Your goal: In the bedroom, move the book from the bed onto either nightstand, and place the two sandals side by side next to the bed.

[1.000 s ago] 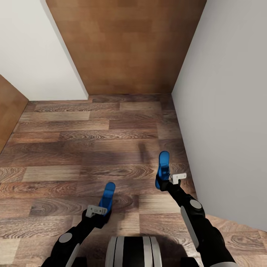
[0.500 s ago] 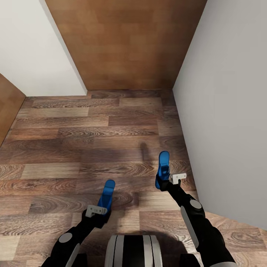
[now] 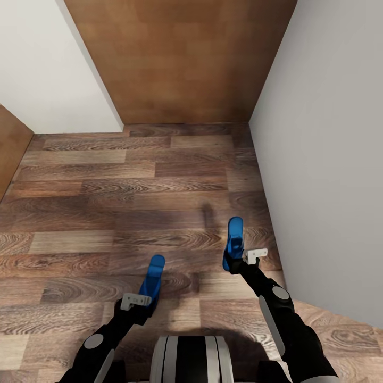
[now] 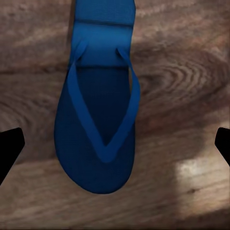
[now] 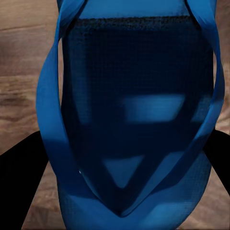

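Observation:
Two blue sandals are in sight; the book, bed and nightstand are out of view. One sandal (image 3: 155,275) (image 4: 98,120) lies sole-down on the wood-plank floor just ahead of my left gripper (image 3: 148,304) (image 4: 115,143). That gripper is open, its dark fingertips (image 4: 9,148) wide apart and clear of the sandal's sides. The other sandal (image 3: 234,239) (image 5: 129,110) sits in my right gripper (image 3: 232,264), which is shut on it and holds it above the floor near the right-hand wall.
A grey-white wall (image 3: 330,159) runs close along my right arm. A brown wooden panel (image 3: 181,58) closes the far end, with a white wall (image 3: 48,69) to its left and another brown panel (image 3: 8,154) at the left edge. Wood floor (image 3: 106,202) lies ahead and to the left.
The whole view has shifted, floor and far wall sliding up the picture. The left sandal slid with the floor while my left gripper drew slightly back. The right gripper and its sandal kept their place.

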Controlling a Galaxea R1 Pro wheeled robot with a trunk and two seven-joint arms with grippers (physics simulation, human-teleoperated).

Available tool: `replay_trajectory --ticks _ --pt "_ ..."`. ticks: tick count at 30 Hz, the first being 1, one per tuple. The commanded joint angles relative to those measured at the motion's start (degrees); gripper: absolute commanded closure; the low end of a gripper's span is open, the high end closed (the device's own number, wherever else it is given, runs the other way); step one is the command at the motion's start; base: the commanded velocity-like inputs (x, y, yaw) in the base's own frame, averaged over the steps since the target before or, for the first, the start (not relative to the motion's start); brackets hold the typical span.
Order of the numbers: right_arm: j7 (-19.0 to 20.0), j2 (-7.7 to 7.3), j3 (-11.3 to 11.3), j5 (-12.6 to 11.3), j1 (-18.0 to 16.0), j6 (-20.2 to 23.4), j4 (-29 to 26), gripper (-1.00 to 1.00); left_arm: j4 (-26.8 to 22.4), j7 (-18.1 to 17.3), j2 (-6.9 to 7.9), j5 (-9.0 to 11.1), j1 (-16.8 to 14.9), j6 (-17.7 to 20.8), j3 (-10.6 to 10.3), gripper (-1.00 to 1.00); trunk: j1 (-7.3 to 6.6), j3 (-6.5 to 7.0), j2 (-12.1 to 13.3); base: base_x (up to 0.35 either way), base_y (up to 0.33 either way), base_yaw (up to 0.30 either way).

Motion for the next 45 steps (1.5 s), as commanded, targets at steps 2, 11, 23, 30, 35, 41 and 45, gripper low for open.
replay_trajectory --ticks 2,11,23,30,35,41,45 --pt "0.21 0.02 -0.06 -0.44 -0.01 0.37 -0.08 1.00 -0.07 -0.02 -0.02 0.44 -0.01 0.33 -0.07 -1.00 0.04 -0.48 -0.04 0.000 0.000 0.000" --pt "0.21 0.02 -0.06 -0.45 -0.01 0.37 -0.08 1.00 -0.07 -0.02 -0.06 0.41 -0.01 0.33 -0.25 -1.00 0.14 -1.37 -0.09 0.000 0.000 0.000" --pt "0.21 0.08 -0.06 -0.42 -0.01 0.37 -0.08 1.00 -0.07 -0.01 -0.14 0.35 -0.01 0.33 -0.25 -1.00 0.45 -4.02 -0.25 0.000 0.000 0.000" --pt "0.21 0.11 -0.06 -0.44 -0.01 0.37 -0.08 1.00 -0.10 -0.01 -0.10 0.35 -0.01 0.29 -0.25 -1.00 0.45 -4.02 -0.25 0.008 0.000 0.000" --pt "0.21 0.11 -0.06 -0.44 -0.01 0.37 -0.08 1.00 -0.13 0.00 -0.14 0.35 -0.01 0.27 -0.24 -1.00 0.45 -4.02 -0.25 0.184 0.000 0.000" --pt "0.21 0.12 -0.06 -0.42 -0.02 0.37 -0.08 1.00 -0.09 0.00 -0.14 0.35 -0.01 0.28 -0.34 -1.00 0.45 -4.02 -0.25 0.033 0.000 0.000" --pt "0.21 0.17 -0.06 -0.42 -0.01 0.37 -0.08 1.00 -0.07 -0.01 -0.14 0.35 -0.01 0.32 -0.37 -1.00 0.45 -4.02 -0.25 0.175 -0.014 0.000"
